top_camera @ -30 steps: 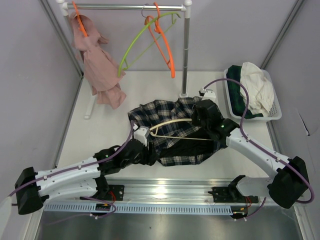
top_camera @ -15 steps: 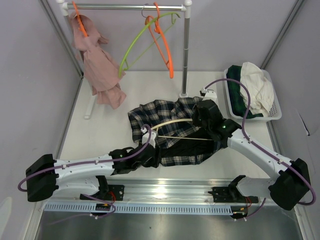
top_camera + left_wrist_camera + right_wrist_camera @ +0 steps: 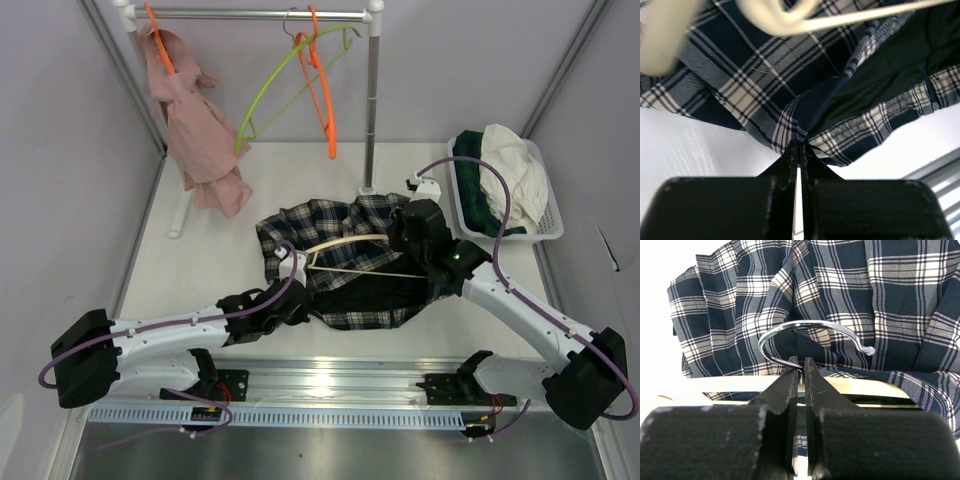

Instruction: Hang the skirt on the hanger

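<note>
Left wrist: left pincer (image 3: 799, 149) pinched on skirt (image 3: 755, 75) hem | right wrist: right pincer (image 3: 800, 372) clamped on hanger (image 3: 720, 385) hook

Four hangers (image 3: 345, 243), one skirt (image 3: 292, 226), one basket (image 3: 549, 228).

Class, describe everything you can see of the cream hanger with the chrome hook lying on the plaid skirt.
The cream hanger has a curved top, a straight lower bar and a shiny chrome hook. It looks like wood or plastic. It lies across the navy-and-white plaid skirt, with its hook end toward the right arm. The right gripper is shut on the hook's base.
</note>
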You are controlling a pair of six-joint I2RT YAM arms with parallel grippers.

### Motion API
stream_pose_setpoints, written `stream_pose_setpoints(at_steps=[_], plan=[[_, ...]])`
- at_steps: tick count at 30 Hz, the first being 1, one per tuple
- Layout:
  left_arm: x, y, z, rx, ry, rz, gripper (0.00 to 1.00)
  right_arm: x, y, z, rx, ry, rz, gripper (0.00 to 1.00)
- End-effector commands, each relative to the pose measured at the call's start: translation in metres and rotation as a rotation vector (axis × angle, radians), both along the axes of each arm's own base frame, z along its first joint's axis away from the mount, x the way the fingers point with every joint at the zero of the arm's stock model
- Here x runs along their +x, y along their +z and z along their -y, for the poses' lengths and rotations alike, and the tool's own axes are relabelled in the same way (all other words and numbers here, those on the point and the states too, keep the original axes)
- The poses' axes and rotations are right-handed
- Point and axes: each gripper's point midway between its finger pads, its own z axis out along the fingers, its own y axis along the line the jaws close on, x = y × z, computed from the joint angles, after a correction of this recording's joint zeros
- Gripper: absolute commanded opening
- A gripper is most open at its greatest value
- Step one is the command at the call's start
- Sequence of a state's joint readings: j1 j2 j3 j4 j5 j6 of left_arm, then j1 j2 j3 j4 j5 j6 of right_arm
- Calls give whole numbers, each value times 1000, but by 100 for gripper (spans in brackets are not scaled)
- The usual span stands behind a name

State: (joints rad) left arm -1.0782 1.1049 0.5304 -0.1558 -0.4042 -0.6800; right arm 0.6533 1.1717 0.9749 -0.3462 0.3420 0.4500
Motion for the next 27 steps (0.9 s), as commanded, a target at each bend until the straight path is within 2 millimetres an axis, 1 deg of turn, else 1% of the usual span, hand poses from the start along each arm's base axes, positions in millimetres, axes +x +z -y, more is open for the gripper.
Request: stream_pose_setpoints(at_steps=[1,3,4,5,8,10,11,13,14,15,17,19,21,24,27], plan=[[14,11,-4,-66,17,19,0,2,24,4,30,7,79,0],[18,14,-10,-92,31,17,0,0,26,6,31,13,93,0],[21,17,-13,-106,38,19,0,-2,21,8,24,15,88,0],[24,21,-19,-129,45,21,0,-2,21,8,27,19,92,0],[30,25,-31,-147,59,11,0,-4,16,11,17,27,90,0],[33,28,-36,-152,63,11,0,-6,12,12,13,31,89,0],[37,28,-41,-153,83,6,0,-6,13,13,13,35,96,0],[37,30,-41,-178,69,-7,0,-8,14,14,15,36,107,0],[41,32,-45,-189,83,-8,0,-9,11,17,1,34,102,0],[40,38,-43,-212,66,-10,0,-9,10,18,-8,35,102,0],[44,41,-49,-222,80,-16,0,-9,6,21,-30,32,100,0],[45,49,-48,-241,64,-17,0,-8,5,22,-36,26,107,0],[44,50,-49,-256,50,-44,0,-9,4,24,-43,29,115,0],[49,51,-54,-262,59,-50,0,-8,2,27,-58,23,119,0],[49,59,-56,-277,51,-49,0,-8,-2,30,-80,17,114,0]])
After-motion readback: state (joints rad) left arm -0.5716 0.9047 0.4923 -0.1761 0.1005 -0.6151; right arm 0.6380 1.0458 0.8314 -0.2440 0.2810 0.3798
